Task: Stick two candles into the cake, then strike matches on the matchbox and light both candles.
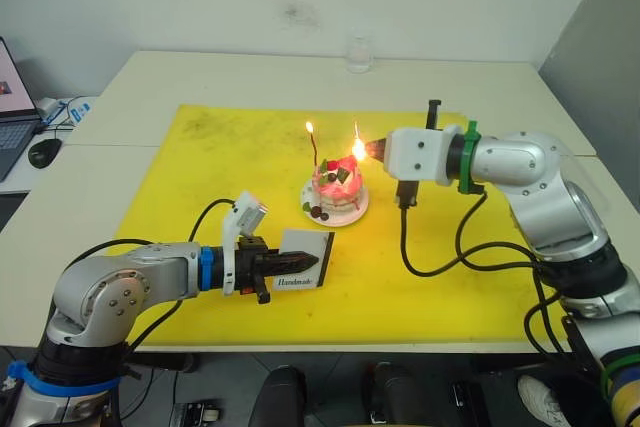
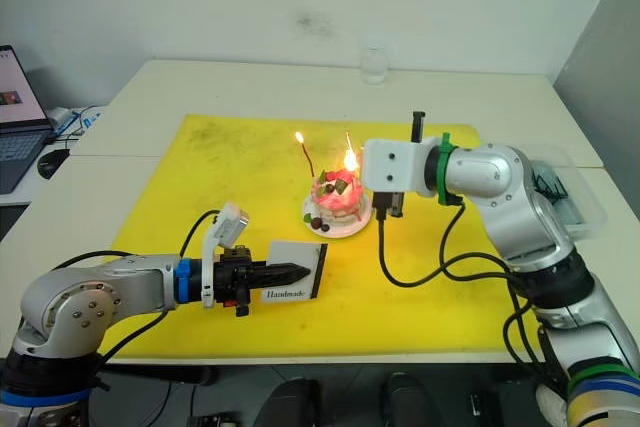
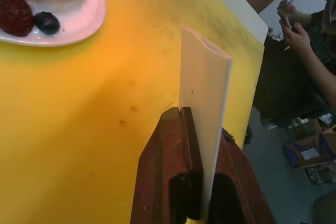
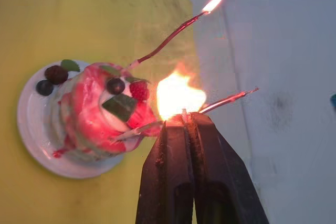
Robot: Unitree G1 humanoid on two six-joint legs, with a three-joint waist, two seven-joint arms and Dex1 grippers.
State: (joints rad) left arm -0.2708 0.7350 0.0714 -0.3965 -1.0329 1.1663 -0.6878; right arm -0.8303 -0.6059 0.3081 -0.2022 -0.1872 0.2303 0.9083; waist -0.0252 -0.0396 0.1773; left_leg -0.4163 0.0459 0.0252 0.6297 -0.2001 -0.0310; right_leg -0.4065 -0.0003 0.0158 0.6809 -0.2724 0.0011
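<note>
Right wrist view: right gripper (image 4: 185, 120) pinches a burning match (image 4: 184, 113) beside the second red candle (image 4: 228, 99) on the cake (image 4: 102, 111) (first candle (image 4: 168, 38) already lit). Left gripper (image 1: 272, 269) clamps the upright matchbox (image 1: 305, 258).

Office-like lab: pale desks (image 1: 250, 72), laptop (image 1: 12, 107), mouse (image 1: 44, 152).

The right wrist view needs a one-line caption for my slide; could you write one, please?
Right gripper holds a flaming match beside the cake; one candle already burns.
</note>
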